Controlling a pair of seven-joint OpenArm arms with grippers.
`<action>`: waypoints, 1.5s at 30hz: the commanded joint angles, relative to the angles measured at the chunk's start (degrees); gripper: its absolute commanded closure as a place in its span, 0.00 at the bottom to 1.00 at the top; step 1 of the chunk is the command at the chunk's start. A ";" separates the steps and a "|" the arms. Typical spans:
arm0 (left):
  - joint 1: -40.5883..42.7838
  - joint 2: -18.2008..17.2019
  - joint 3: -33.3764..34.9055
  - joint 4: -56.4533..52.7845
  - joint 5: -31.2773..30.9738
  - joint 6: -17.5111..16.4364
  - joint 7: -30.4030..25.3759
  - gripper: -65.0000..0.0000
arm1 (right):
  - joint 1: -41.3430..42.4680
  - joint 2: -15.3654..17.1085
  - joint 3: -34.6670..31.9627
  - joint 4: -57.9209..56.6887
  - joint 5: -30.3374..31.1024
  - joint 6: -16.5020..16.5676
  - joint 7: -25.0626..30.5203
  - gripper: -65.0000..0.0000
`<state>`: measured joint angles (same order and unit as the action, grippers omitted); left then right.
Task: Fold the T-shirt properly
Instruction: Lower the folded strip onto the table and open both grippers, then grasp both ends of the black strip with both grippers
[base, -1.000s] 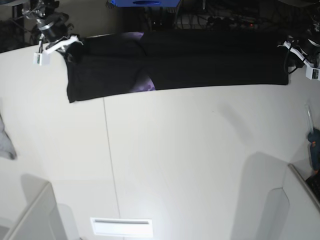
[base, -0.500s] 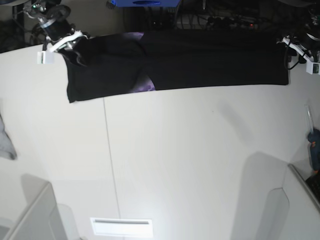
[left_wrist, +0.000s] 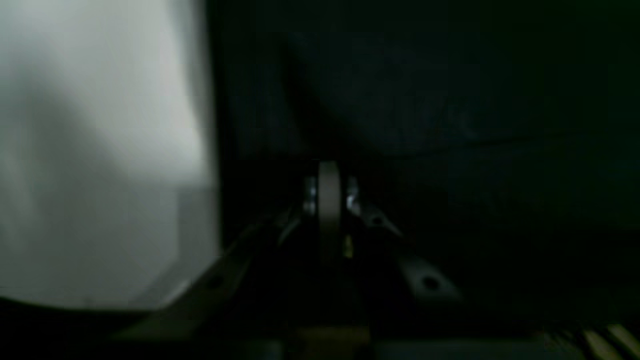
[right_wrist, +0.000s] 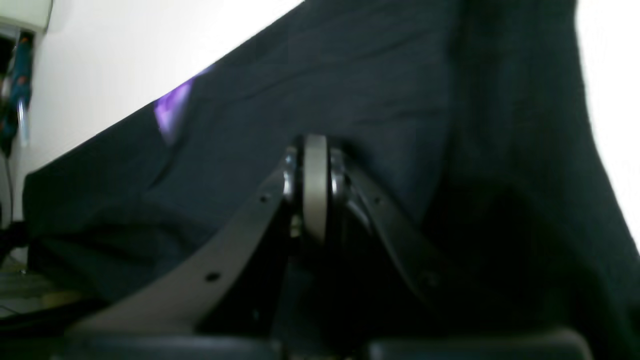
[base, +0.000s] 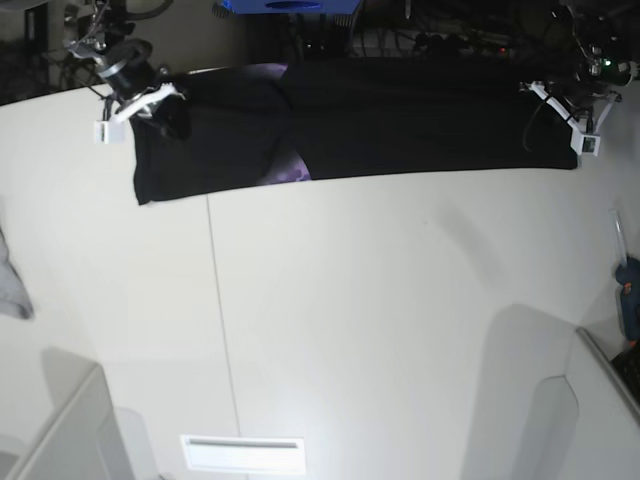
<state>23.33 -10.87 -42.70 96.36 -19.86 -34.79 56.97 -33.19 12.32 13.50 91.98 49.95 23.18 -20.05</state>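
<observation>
While the large black short-sleeved cloth T-shirt (base: 360, 125) is lying as a long folded band across the far edge of the white table (base: 380, 320), I am working at both of its ends. Going from the left of the base view, a small light-grey cloth (base: 10, 285) is resting at the table's left edge, well apart from the shirt. Next, my right gripper (base: 172, 112) is sitting on the shirt's upper left corner; in its wrist view my right gripper (right_wrist: 315, 150) is showing its jaws pressed together with black fabric bunching around the tips, so I am pinching the T-shirt (right_wrist: 350, 90) there. A patch of purple print (base: 290, 172) is peeking out along the near hem, just right of a seam line in the tabletop. Further right, the band is running flat and dark. At its right end my left gripper (base: 545, 100) is resting on the upper corner; the left wrist view is dim and blurred, yet my left gripper (left_wrist: 328, 172) is looking closed, buried in dark cloth. A teal tool (base: 628, 300) is lying at the far right edge.
</observation>
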 joint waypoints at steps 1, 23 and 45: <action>-1.05 -0.86 0.46 -0.93 0.12 -0.16 -0.13 1.00 | 0.53 0.65 0.17 -0.34 0.64 0.78 1.02 1.00; -9.31 -1.30 0.63 3.38 -0.67 6.08 0.30 1.00 | 15.48 0.04 0.70 -2.27 -9.56 -5.29 -6.28 1.00; -2.45 -4.38 -17.21 4.43 -26.16 0.19 7.34 0.12 | 7.92 -2.07 -2.29 19.53 -9.56 -4.94 -9.53 1.00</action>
<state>20.84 -14.28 -59.53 99.90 -45.08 -34.28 65.25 -25.43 9.61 10.79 110.52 39.79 17.82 -31.14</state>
